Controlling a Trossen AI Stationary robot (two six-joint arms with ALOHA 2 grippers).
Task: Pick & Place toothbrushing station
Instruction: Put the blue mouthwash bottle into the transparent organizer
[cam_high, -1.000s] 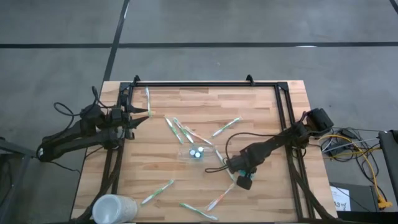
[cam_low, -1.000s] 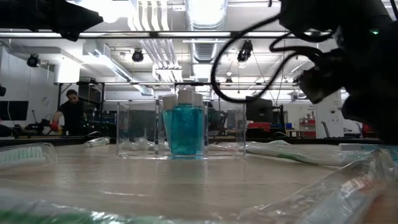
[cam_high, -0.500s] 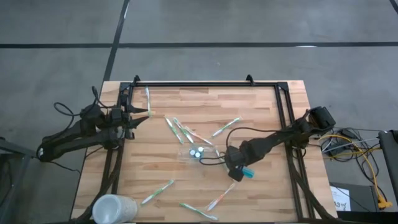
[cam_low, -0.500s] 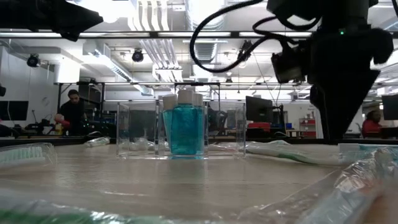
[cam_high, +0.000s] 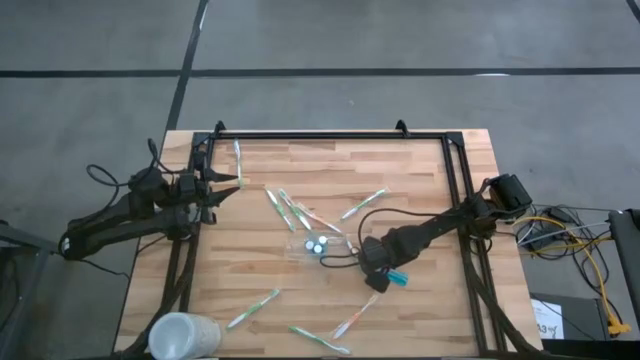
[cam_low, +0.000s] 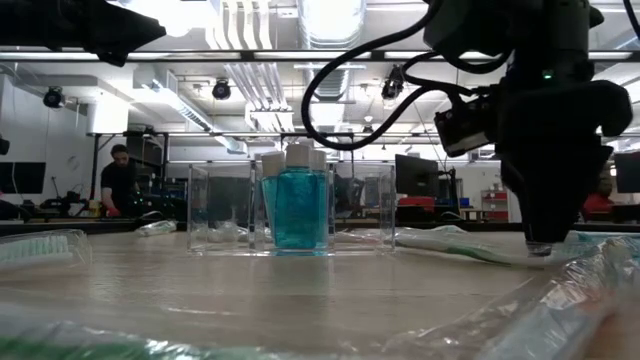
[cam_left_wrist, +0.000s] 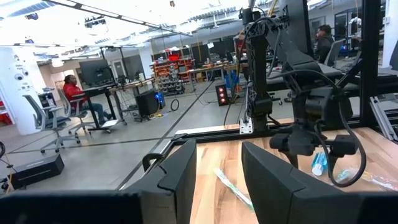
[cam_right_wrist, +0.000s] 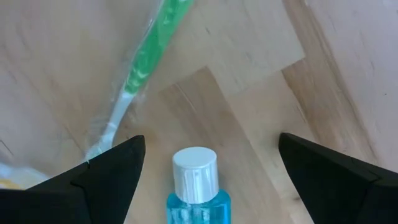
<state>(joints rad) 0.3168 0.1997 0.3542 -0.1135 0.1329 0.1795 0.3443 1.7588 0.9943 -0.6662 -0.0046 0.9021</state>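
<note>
1. at the far left of the high view the left hand (cam_high: 228, 184) hangs by the counter's (cam_high: 420, 200) left edge, its fingers apart with nothing between them; the left wrist view shows the gap between them empty.
2. low in the left corner of the high view stands a frosted white cup (cam_high: 181, 336), well apart from everything else.
3. wrapped toothbrushes lie scattered over the wood: one near the upper left rail (cam_high: 238, 160), one in the lower left part (cam_high: 253, 309), a cluster just above the centre (cam_high: 290, 210).
4. at the centre of the high view sits the toothbrushing station (cam_high: 318, 245), a clear holder with small blue tubes upright in it; in the low view it stands at centre frame (cam_low: 290, 212) with the tubes showing through its walls.
5. just right of the station the right hand (cam_high: 377, 278) is down close to the counter, fingers spread wide. a small blue tube (cam_high: 396, 277) with a white cap lies on the wood beside it; the right wrist view shows that tube (cam_right_wrist: 197, 188) between the open fingers, neither one touching it, and a green wrapped toothbrush (cam_right_wrist: 144, 65) beyond.
6. another toothbrush (cam_high: 352, 320) lies below the right hand, toward the bottom of the frame.
</note>
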